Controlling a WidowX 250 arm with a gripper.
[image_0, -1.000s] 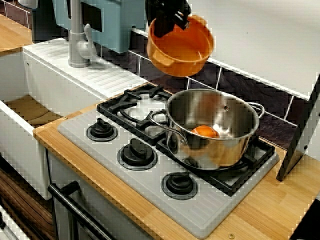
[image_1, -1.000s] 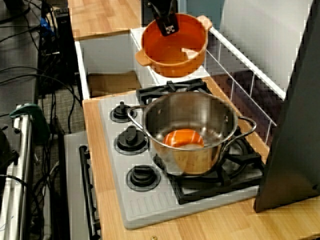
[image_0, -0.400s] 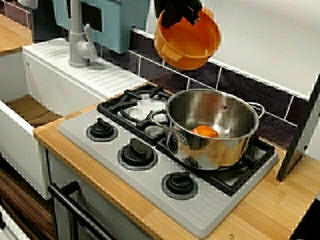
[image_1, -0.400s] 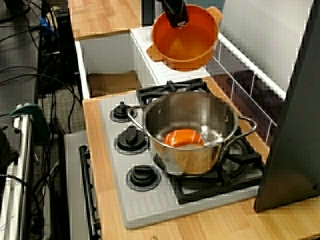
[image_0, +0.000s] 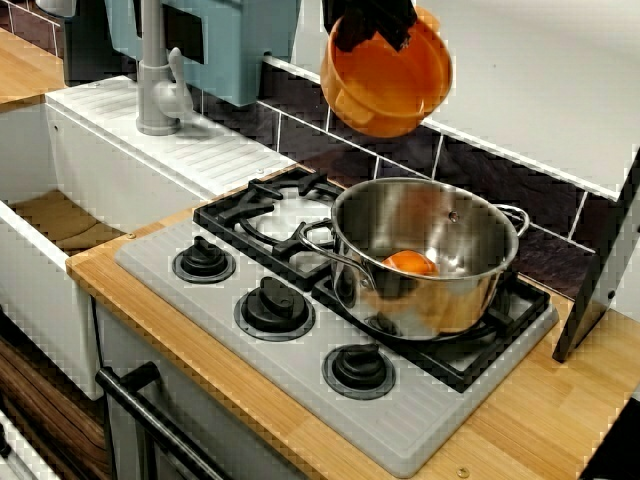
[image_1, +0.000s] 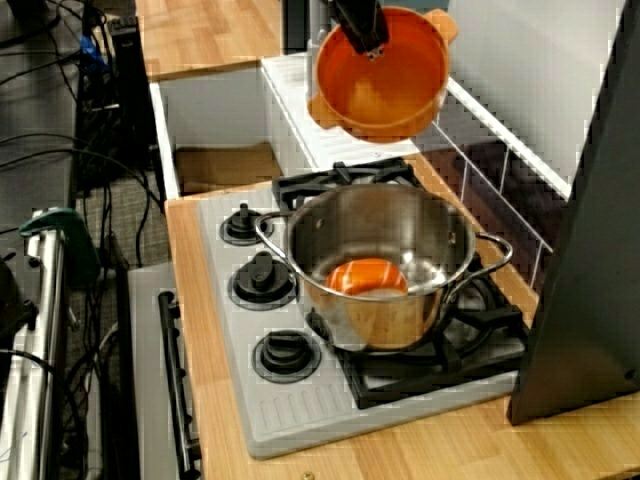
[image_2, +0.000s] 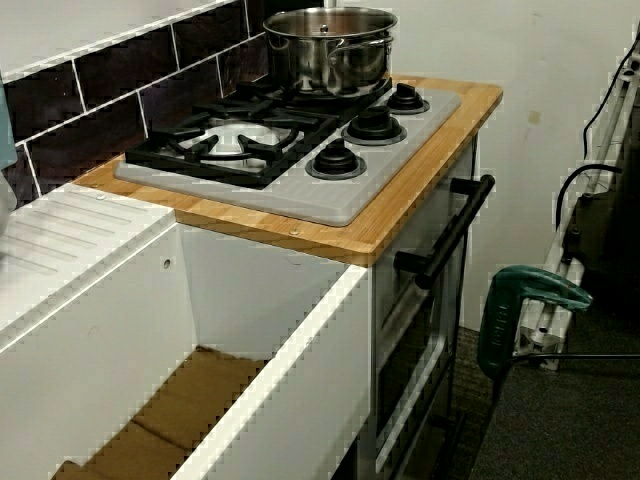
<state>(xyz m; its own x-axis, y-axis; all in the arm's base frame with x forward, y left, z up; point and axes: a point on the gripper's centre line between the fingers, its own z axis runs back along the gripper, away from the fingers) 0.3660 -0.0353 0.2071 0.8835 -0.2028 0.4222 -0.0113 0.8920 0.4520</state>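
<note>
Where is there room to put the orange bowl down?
The left burner, between the steel pot and the white ribbed board, is bare. That board is free too, beside the tap. The wood counter right of the stove is open. The stove's right side is crowded: the pot fills it. The gripper holds the orange bowl in the air.

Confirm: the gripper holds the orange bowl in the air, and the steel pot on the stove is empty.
Wrong: the steel pot holds an orange object, as the side view shows. The gripper does hold the orange bowl aloft.
</note>
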